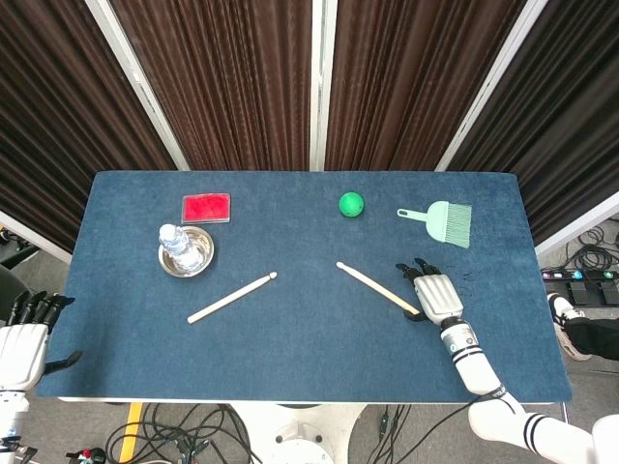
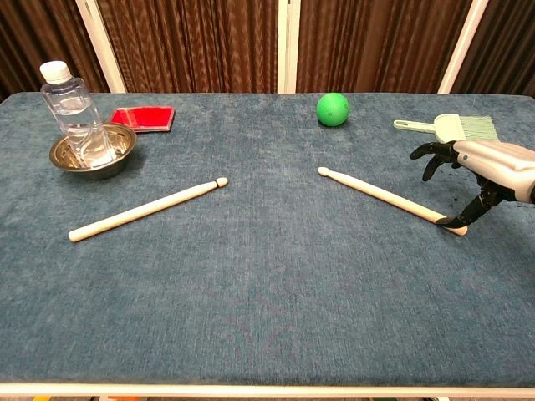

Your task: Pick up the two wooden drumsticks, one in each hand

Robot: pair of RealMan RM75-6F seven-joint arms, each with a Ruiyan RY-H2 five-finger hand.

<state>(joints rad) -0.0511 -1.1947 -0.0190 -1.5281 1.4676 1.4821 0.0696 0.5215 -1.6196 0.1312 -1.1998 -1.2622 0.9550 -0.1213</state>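
Two pale wooden drumsticks lie flat on the blue table. The left drumstick [image 1: 232, 297] [image 2: 147, 209] slants across the left half, with nothing near it. On the right half, the right drumstick [image 1: 377, 288] [image 2: 389, 199] points its tip toward the table's centre. My right hand [image 1: 434, 295] [image 2: 478, 171] hovers at this stick's butt end with fingers spread, its thumb touching or almost touching the end. It holds nothing. My left hand [image 1: 21, 343] sits off the table's left front corner, fingers apart and empty; the chest view does not show it.
A water bottle [image 2: 75, 111] stands in a steel bowl [image 1: 187, 251] at the left. A red card [image 1: 207, 207] lies behind it. A green ball [image 1: 351, 204] and a mint-green brush [image 1: 444, 221] sit toward the back right, the brush just beyond my right hand.
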